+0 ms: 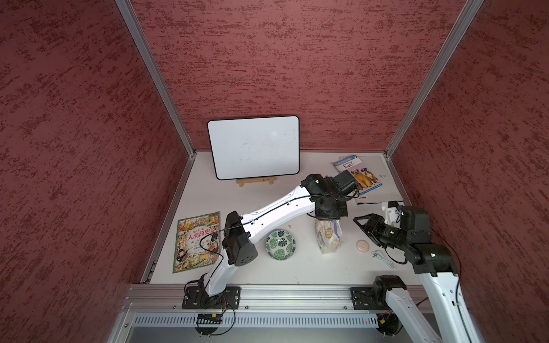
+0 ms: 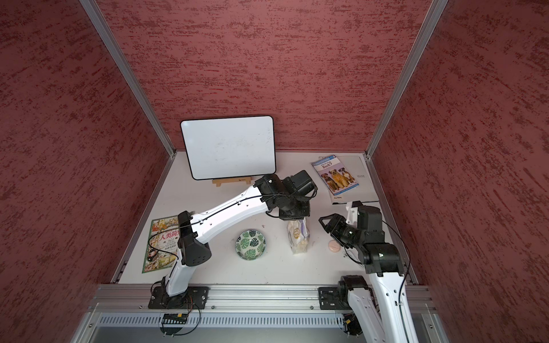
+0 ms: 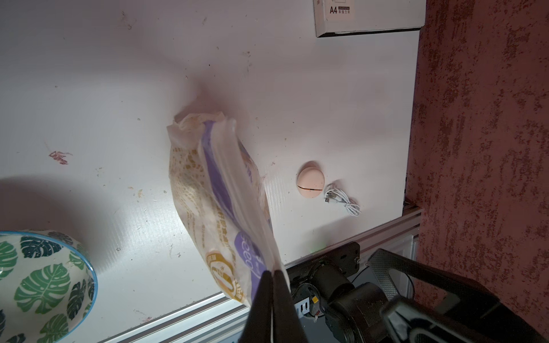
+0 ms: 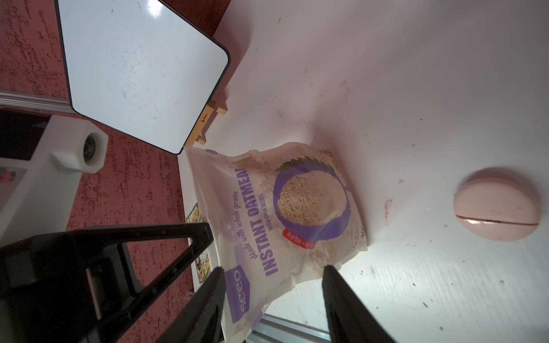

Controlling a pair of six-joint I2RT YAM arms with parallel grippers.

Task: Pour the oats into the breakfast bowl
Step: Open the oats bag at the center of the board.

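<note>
A: L gripper (image 3: 272,274) status?
B: Shut tight; pinching top edge of the oats (image 1: 328,236) bag; nothing else in it.
A: R gripper (image 4: 274,269)?
B: Approx. half open; holding nothing; aimed at bag's upper half from the side; near but apart in both top views.
A: Pos. of bag?
B: Roughly upright over table (image 1: 297,267), btwn breakfast bowl (image 1: 280,244) and pink disc (image 1: 362,246); bowl to robot's L of bag, near, not touching; base on surface or just off it: can't tell.
A: Mouth cut or sealed?
B: Can't tell; top edge flat inside the pinch.
A: Step in hand, then?
B: Prob. a second hold w/ R gripper at top of bag, ahead of carry + tip over bowl.
A: Tips for doing it well?
B: Close R on a top corner, not mid-belly; soft film + loose flakes, so risk of bulge and load shift under a mid squeeze; keep L pinch firm against slip of thin film; lift straight up before going sideways, to clear bowl rim; centre mouth over bowl before any tilt; tilt slow; mind cable (image 1: 383,259) and disc close under R arm.
A: Main risk?
B: Flakes dumping in one rush past a small bowl; bag taller than bowl, so keep mouth low + close to rim.
</note>
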